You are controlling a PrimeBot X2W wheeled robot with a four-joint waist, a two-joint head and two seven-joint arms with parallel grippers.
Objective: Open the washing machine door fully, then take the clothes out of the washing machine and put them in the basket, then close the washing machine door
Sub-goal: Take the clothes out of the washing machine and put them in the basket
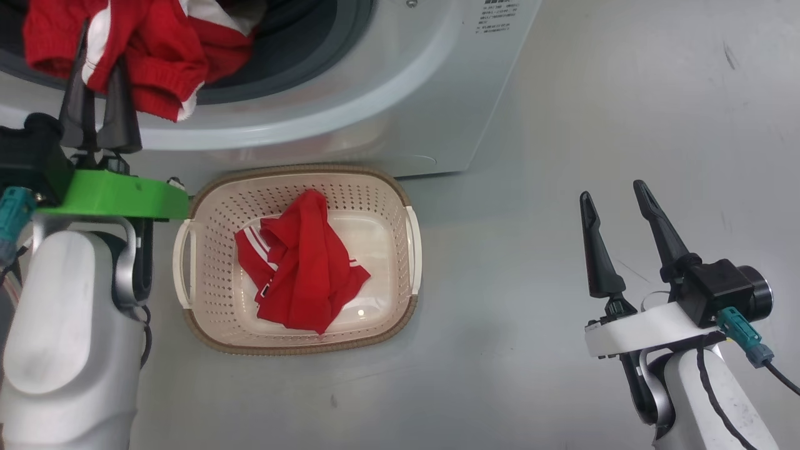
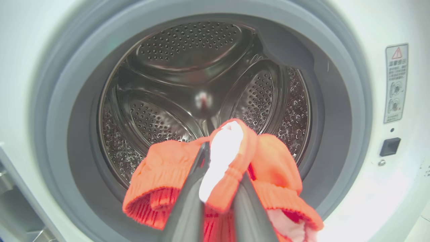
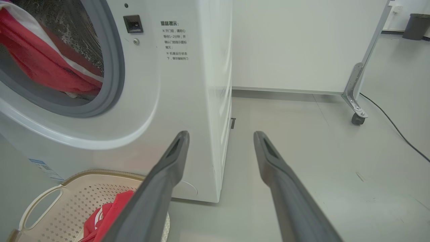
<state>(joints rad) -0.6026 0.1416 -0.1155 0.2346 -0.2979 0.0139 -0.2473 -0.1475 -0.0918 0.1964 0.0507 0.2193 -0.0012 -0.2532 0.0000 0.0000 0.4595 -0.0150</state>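
Smooth grey floor (image 1: 562, 125) bears perforated round-cornered basket (image 1: 212, 250).

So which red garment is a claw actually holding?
The red garment at the washing machine mouth, pinched in the left claw. The other red garment lies loose in the basket, untouched.

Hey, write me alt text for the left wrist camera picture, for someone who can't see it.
The left gripper is shut on a bright red knitted garment with a white stripe at the mouth of the white front-loading washing machine. Behind it are the perforated steel drum and grey rubber gasket.
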